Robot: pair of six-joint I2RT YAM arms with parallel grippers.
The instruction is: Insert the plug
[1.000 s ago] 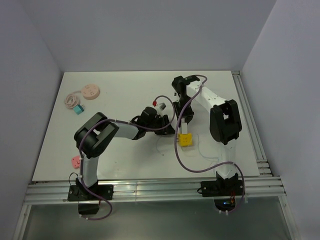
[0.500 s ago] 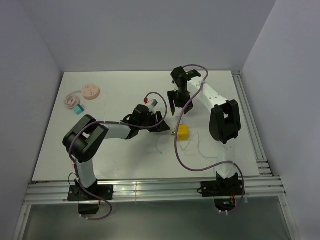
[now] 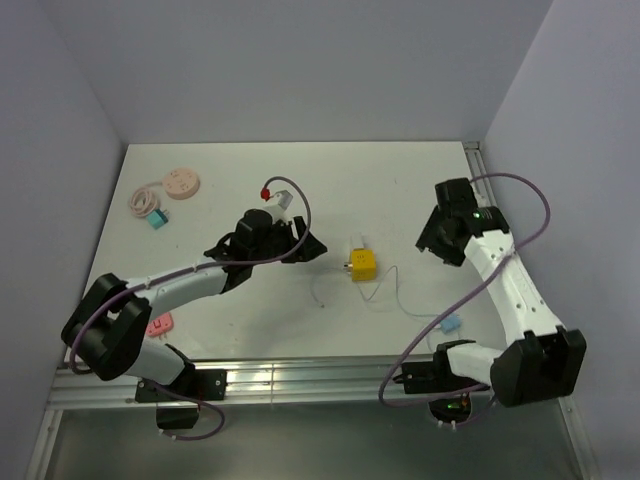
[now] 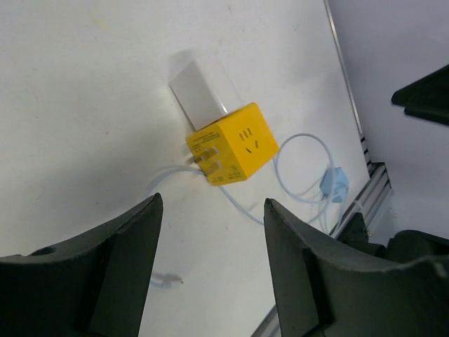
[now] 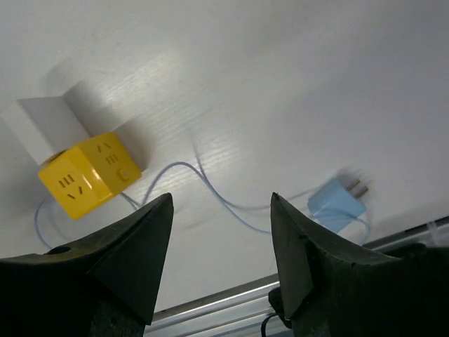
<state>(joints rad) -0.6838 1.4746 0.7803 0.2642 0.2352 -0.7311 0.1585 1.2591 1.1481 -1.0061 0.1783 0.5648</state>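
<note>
Top external shows the cube between the arms, a white block touching it, blue plug near right. Left gripper and right gripper gape empty.

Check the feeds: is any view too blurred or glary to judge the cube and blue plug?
Right wrist: blue plug smeared by blur, cube sharp, bright sheen on the table beside it. Left wrist: cube and plug both crisp, fingers dark. Top external: even light, both small but clear.
</note>
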